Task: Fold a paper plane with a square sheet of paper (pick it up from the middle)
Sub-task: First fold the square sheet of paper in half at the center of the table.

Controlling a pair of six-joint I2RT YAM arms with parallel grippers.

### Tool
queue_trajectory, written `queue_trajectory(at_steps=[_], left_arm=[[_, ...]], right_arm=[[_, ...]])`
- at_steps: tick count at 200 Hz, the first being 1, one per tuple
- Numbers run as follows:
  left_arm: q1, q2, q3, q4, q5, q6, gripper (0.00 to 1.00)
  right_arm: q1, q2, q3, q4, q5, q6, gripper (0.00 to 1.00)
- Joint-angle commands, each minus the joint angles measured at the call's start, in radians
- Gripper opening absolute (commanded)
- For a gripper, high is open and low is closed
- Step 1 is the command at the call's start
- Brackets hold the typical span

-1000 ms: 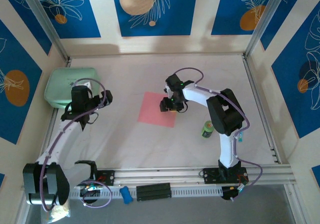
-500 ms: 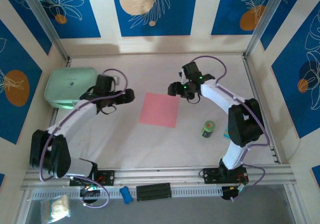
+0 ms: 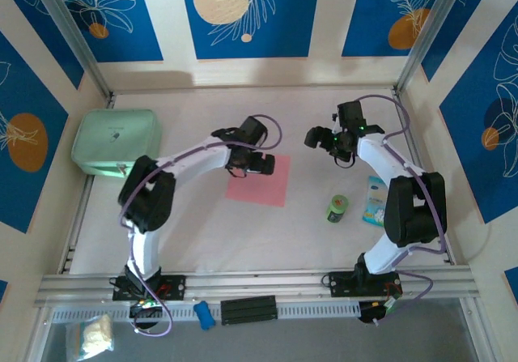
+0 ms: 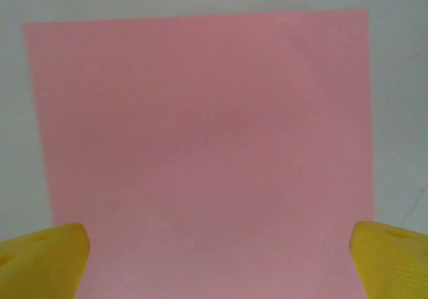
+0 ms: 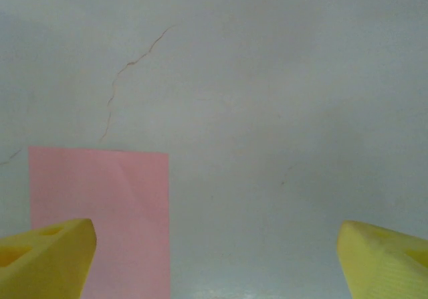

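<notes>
Pink paper lies under my left tool and off to the left of my right one.
My left gripper (image 3: 261, 164) hangs over the square sheet of paper (image 3: 261, 184). Its yellow fingertips (image 4: 43, 259) are spread wide with nothing between them, and the flat sheet runs out ahead across almost the whole gap. My right gripper (image 3: 317, 138) stands apart from the sheet, also spread wide and holding nothing. From there the paper lies ahead and leftward, past my left fingertip (image 5: 43, 259).
</notes>
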Motion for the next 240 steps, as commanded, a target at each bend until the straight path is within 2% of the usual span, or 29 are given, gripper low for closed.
queue_trajectory(at_steps=[1,43,83,240], left_arm=[[-0.044,0.091,0.135,-0.181,-0.068,0.035,0.99],[-0.058,0.178,0.234,-0.233,-0.058,0.034,1.00],[-0.057,0.223,0.265,-0.245,-0.073,0.034,0.94],[-0.056,0.314,0.278,-0.256,-0.103,-0.005,0.80]], right_arm=[[0.001,-0.023,-0.010,0.013,-0.024,-0.013,0.93],[-0.003,-0.022,-0.020,0.019,-0.020,-0.013,0.94],[-0.006,-0.013,-0.023,0.024,-0.024,-0.007,0.94],[-0.011,0.023,-0.008,0.002,-0.015,-0.002,0.94]])
